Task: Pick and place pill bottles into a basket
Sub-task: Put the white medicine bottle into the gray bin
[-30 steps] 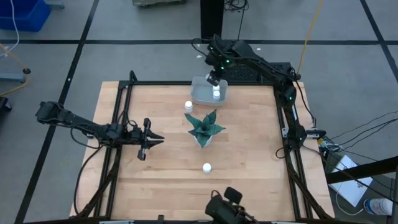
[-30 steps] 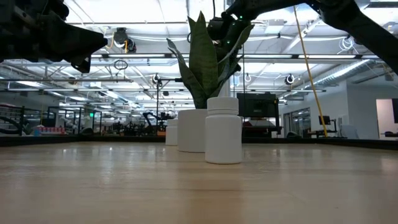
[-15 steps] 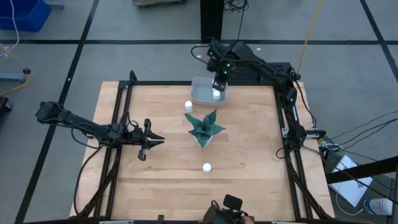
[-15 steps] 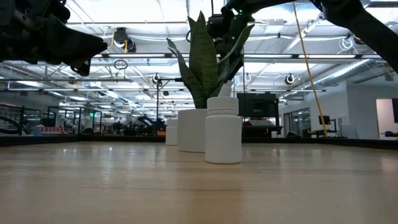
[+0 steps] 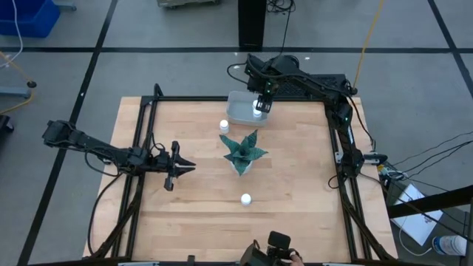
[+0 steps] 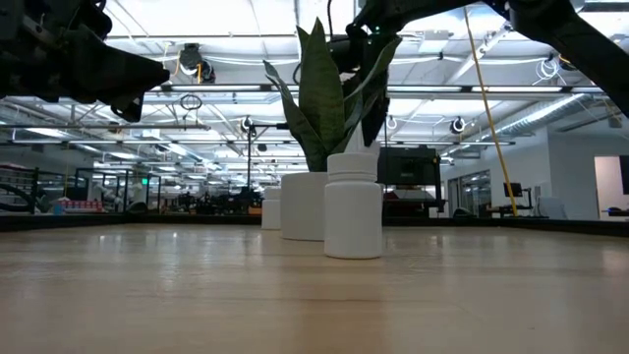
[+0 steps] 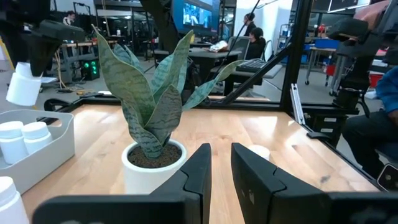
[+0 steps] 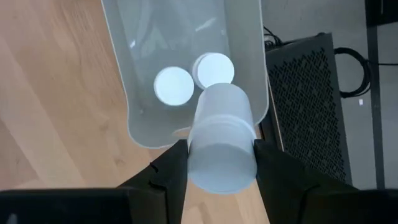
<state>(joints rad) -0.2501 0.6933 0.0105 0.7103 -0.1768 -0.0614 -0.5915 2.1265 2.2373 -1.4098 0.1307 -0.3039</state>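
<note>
Now right hand (image 8: 221,163) pinches bottle (image 8: 222,146) above basket (image 8: 249,62) edge (2 bottles inside).

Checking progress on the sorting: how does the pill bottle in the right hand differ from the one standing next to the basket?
The held bottle is clamped in the right hand, lifted over the basket; the bottle beside the basket stands free on the table. The held one hangs above two bottles already inside; the other is outside the rim. Both are small, white and capped.
</note>
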